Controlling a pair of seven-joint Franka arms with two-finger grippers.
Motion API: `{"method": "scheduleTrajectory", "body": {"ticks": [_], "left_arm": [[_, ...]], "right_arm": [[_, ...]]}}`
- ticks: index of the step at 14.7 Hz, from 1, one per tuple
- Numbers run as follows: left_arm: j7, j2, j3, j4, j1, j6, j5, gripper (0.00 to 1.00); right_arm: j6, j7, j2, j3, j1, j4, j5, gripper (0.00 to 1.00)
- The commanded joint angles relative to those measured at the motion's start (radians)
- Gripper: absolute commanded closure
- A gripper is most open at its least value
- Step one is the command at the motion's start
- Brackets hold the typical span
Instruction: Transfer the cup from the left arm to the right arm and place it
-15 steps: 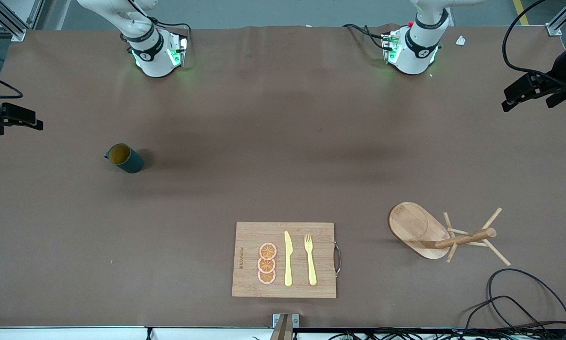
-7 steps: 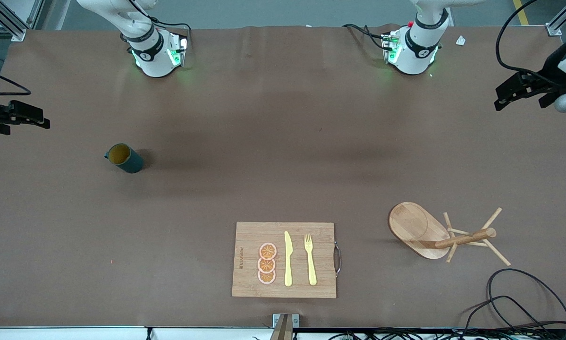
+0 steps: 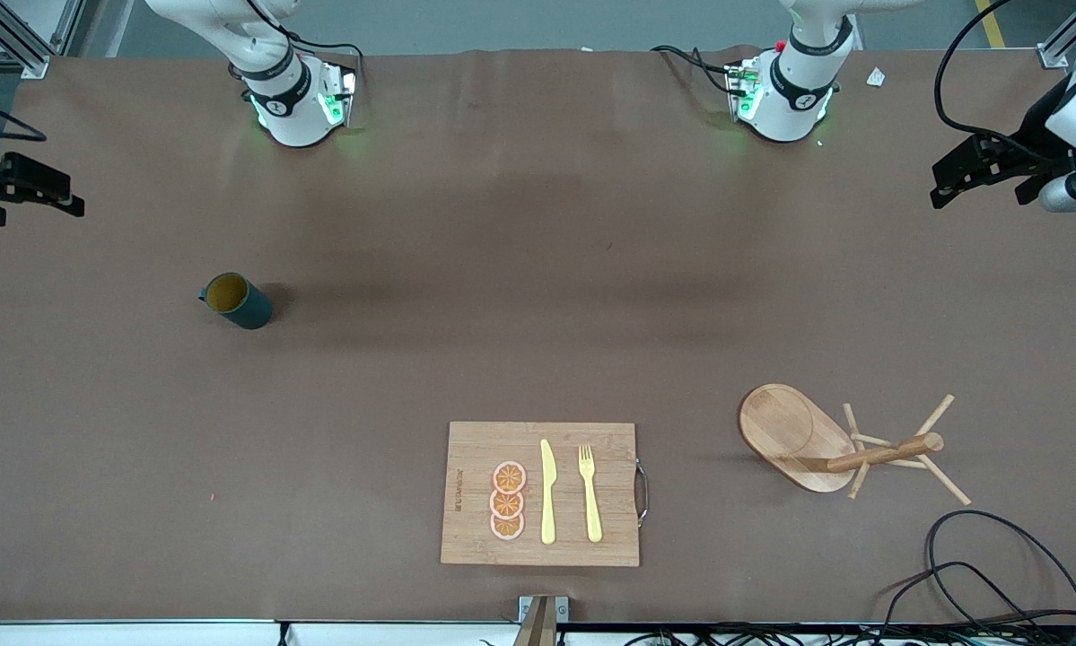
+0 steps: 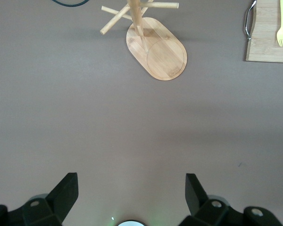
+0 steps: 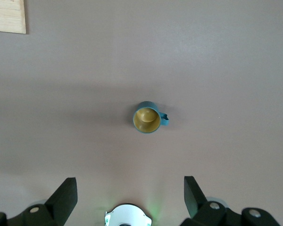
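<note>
The cup [image 3: 237, 301] is a dark teal mug with a mustard-yellow inside. It stands upright on the brown table toward the right arm's end, and nothing touches it. It also shows in the right wrist view [image 5: 147, 117], with its small handle on one side. My right gripper [image 3: 62, 193] is open and empty, high over the table edge at that end; the right wrist view [image 5: 129, 184] shows its jaws wide apart. My left gripper [image 3: 941, 184] is open and empty, high over the left arm's end; it also shows in the left wrist view [image 4: 131, 181].
A wooden cutting board [image 3: 475, 449] with three orange slices, a yellow knife and a yellow fork lies near the front edge. A wooden mug tree [image 3: 798, 435] stands toward the left arm's end and shows in the left wrist view [image 4: 155, 52]. Black cables [image 3: 995, 556] lie at that front corner.
My right gripper has shifted a little toward the robots' side of the table. My left gripper has drifted slightly toward the table's middle. The cup has not moved.
</note>
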Motion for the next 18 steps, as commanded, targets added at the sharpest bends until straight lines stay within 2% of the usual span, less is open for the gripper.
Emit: {"method": "scheduleTrajectory", "body": {"ticks": [1, 7, 18], "left_arm": [[0.022, -0.023, -0.004, -0.015, 0.004, -0.007, -0.003, 0.00], [0.077, -0.003, 0.003, 0.028, 0.007, -0.007, -0.003, 0.00], [0.076, -0.002, -0.001, 0.028, 0.004, -0.008, 0.001, 0.00]], "right_arm": [[0.032, 0.030, -0.125, 0.003, 0.009, -0.128, -0.010, 0.00], [0.026, 0.070, -0.157, 0.010, 0.033, -0.144, -0.041, 0.00], [0.052, 0.067, -0.154, 0.012, 0.029, -0.142, -0.046, 0.00]]}}
